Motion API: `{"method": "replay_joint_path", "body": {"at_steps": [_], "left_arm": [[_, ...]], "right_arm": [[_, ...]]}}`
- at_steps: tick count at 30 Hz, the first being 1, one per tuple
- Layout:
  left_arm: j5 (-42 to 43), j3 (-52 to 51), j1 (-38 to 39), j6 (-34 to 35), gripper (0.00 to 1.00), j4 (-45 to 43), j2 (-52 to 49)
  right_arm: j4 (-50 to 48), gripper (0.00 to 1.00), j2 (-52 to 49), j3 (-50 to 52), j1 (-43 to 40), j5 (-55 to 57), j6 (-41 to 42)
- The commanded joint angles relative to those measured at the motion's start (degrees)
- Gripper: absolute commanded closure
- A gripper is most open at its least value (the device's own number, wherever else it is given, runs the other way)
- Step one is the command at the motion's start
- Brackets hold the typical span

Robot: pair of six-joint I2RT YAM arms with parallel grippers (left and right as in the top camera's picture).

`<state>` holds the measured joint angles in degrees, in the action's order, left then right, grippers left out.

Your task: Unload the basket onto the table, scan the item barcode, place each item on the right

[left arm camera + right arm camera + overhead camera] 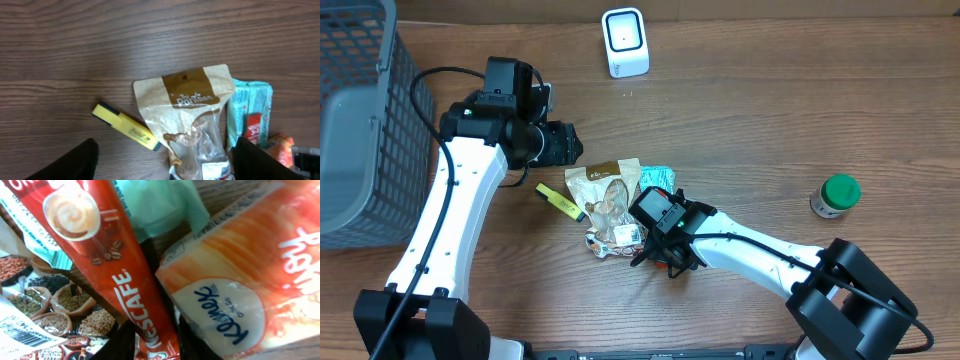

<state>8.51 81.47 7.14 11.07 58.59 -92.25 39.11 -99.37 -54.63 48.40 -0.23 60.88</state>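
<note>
- One red stick sachet [125, 275] reads "NESCAFE" in white, with a picture of a coffee cup and a few beans; it is the only one of its kind in view.
- One orange soft pack [240, 280] lies touching the sachet's side. It carries blue script on a white oval that I cannot read with certainty, and larger white letters cut off at the frame edge.
- One brown pouch [192, 115] has a white logo that looks like "The Pantree" and a clear window below it. In the right wrist view its printed bowls of grains show, along with one white barcode label [20, 335].
- One teal packet [250, 112] lies just beside the pouch; the red piece on it is one end of the sachet.
- One yellow marker [558, 202] with a dark end lies on the table [770, 120] just left of the pouch.
- One white scanner [625, 40] stands at the far edge, well apart from the pile.
- One green-capped jar [836, 194] stands alone off to the right; one grey basket [365, 140] sits at the left.
- The left gripper [563, 145] hangs above the pouch, its fingers [75, 162] spread wide and holding nothing.
- The right gripper [156, 347] is down in the pile, narrow, with the sachet's end between its dark fingers [120, 342]; I cannot tell whether they pinch it.
</note>
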Motion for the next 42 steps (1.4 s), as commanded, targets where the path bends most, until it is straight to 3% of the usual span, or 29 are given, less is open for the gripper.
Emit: {"method": "replay_joint_path", "body": {"at_steps": [1, 6, 12, 17, 19, 25, 30, 35, 42], "left_arm": [[-5.07, 0.66, -0.09, 3.98, 0.27, -0.85, 0.74], [-13.66, 0.66, -0.31, 7.15, 0.16, -2.75, 0.74], [-15.15, 0.66, -3.34, 7.82, 0.11, -4.33, 0.74], [-16.35, 0.66, -8.59, 7.82, 0.09, -6.4, 0.74], [-16.44, 0.66, -9.97, 7.8, 0.0, -6.43, 0.74], [-16.41, 0.66, -10.75, 7.8, 0.0, -5.95, 0.74], [-16.41, 0.66, -10.75, 7.8, 0.0, -5.95, 0.74], [-16.41, 0.66, -10.75, 7.8, 0.0, -5.95, 0.74], [-16.41, 0.66, -10.75, 7.8, 0.0, -5.95, 0.74]], "right_arm": [[-0.31, 0.93, -0.94, 0.26, -0.28, -0.52, 0.2], [-1.33, 0.96, -0.94, -0.26, -0.28, -1.6, -2.45], [-0.94, 0.96, -0.35, -2.6, -0.26, -2.03, -6.75], [0.76, 0.96, 2.1, -6.29, -0.28, -1.51, -15.3], [2.58, 0.96, 3.06, -7.87, -0.28, -1.55, -20.2], [9.9, 0.96, 4.24, -14.14, -3.06, -0.37, -29.83], [15.26, 0.96, 4.24, -20.59, -7.87, -3.41, -43.76], [21.57, 0.97, 4.11, -34.29, -13.62, -5.49, -48.98], [35.95, 0.97, -7.21, -73.18, -21.51, -4.68, -57.29]]}}
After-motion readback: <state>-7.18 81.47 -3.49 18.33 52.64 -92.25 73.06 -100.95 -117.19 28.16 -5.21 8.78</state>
